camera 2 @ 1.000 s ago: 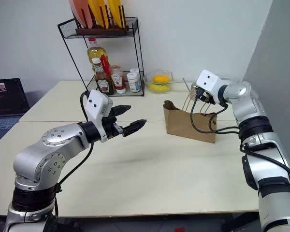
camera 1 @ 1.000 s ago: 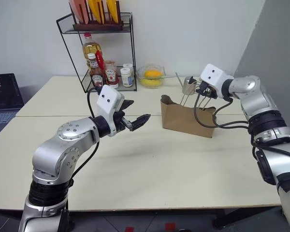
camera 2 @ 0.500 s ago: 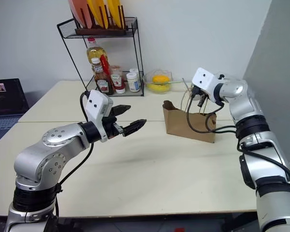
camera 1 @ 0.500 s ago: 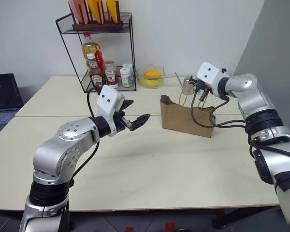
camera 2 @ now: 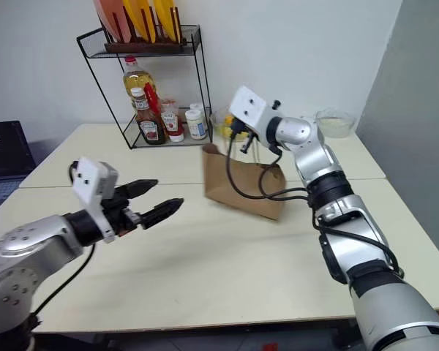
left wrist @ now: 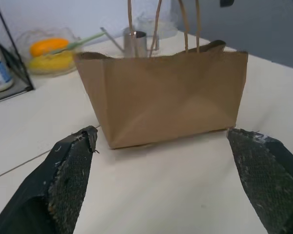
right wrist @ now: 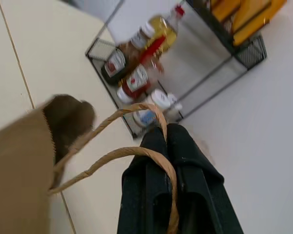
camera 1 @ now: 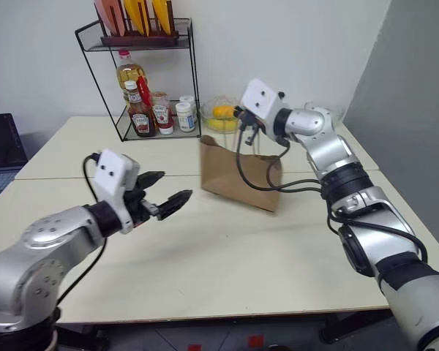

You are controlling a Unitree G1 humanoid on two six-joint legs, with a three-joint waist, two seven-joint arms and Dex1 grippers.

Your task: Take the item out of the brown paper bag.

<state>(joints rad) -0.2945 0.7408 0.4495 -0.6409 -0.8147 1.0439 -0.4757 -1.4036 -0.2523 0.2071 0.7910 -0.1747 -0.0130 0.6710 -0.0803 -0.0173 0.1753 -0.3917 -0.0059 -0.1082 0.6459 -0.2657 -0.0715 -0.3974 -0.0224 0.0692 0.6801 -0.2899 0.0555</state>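
Brown paper bag on your table, your right gripper pinching its twine handles, left gripper spread wide facing it.

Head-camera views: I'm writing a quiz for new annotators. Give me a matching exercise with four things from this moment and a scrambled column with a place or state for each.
Things
1. left hand
2. right hand
3. brown paper bag
4. ketchup bottle

Places or states
A. shut on the twine handles
B. open, facing the bag's side
C. standing on the table, mouth up
D. on the lower shelf of the wire rack

Pairs: 1-B, 2-A, 3-C, 4-D
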